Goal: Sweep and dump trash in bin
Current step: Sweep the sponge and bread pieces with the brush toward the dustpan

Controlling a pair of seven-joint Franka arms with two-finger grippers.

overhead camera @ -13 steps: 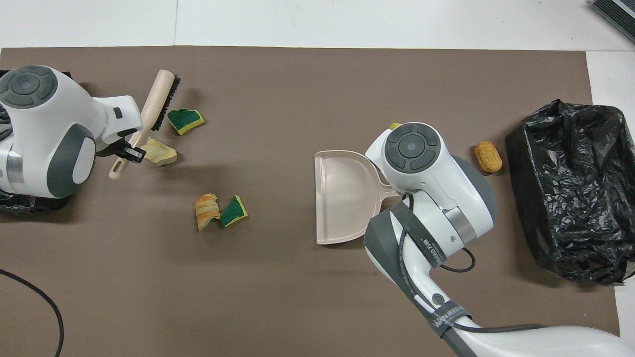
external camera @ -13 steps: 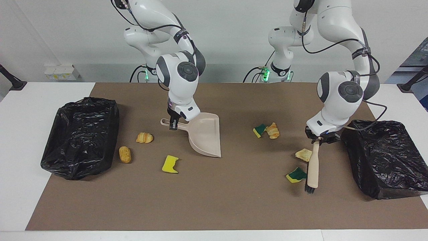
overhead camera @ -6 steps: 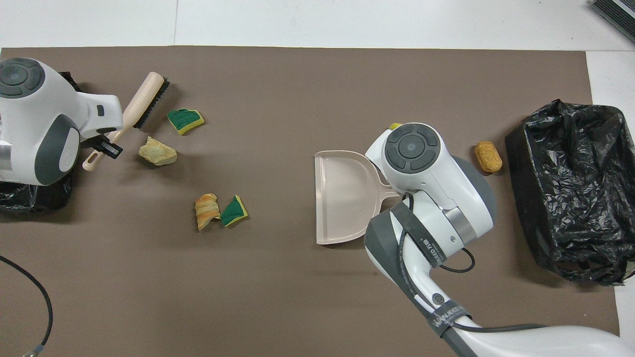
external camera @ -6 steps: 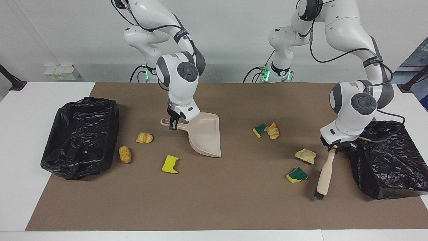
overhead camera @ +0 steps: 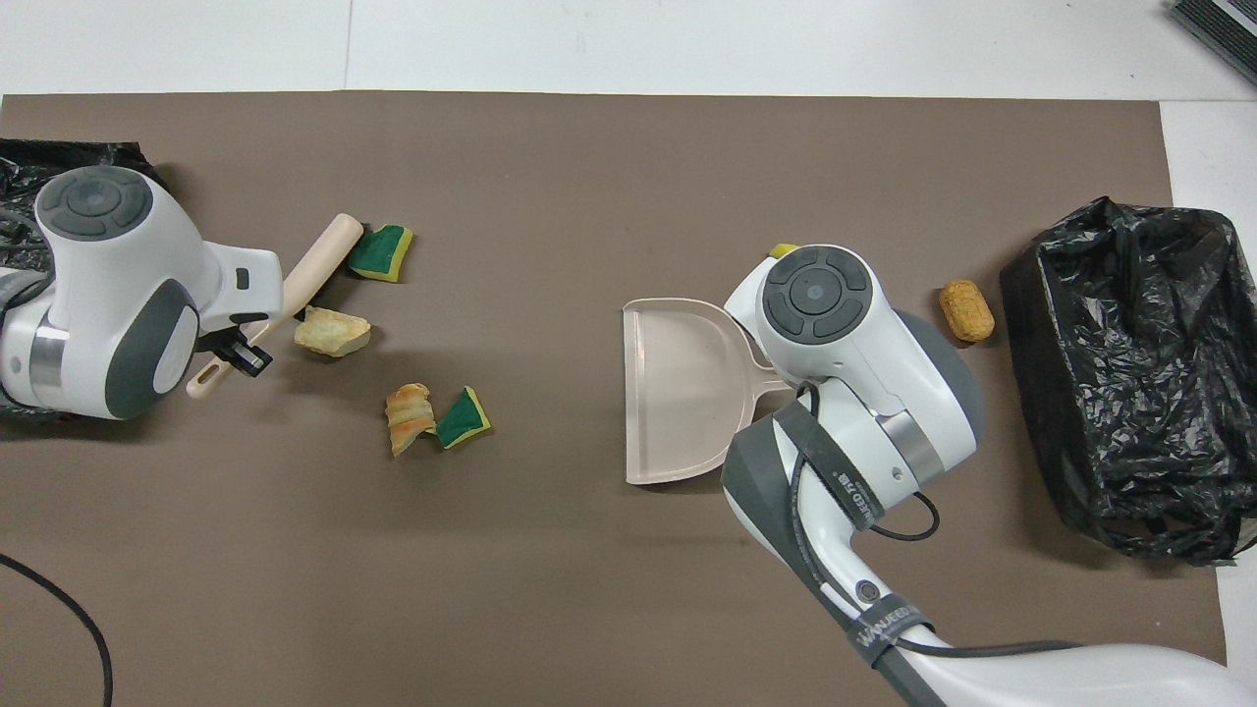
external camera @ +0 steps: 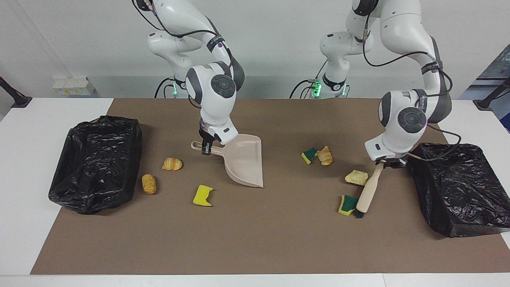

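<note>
Left end effector [external camera: 385, 161] was clamped on the beige wooden-handled brush [external camera: 367, 190], bristles against a green-and-yellow sponge scrap [external camera: 347, 204]. Right end effector [external camera: 206, 148] was clamped on the beige plastic dustpan [external camera: 245, 159], resting mid-desk. Best to drag scraps low toward the pan. The overhead view hid the bristles; the facing view showed them.

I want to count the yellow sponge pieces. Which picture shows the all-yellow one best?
The facing view: the yellow sponge piece lies in plain sight on the brown mat, beside the dustpan. In the overhead view only a small yellow sliver peeks out past the right arm's wrist, which covers the rest.
</note>
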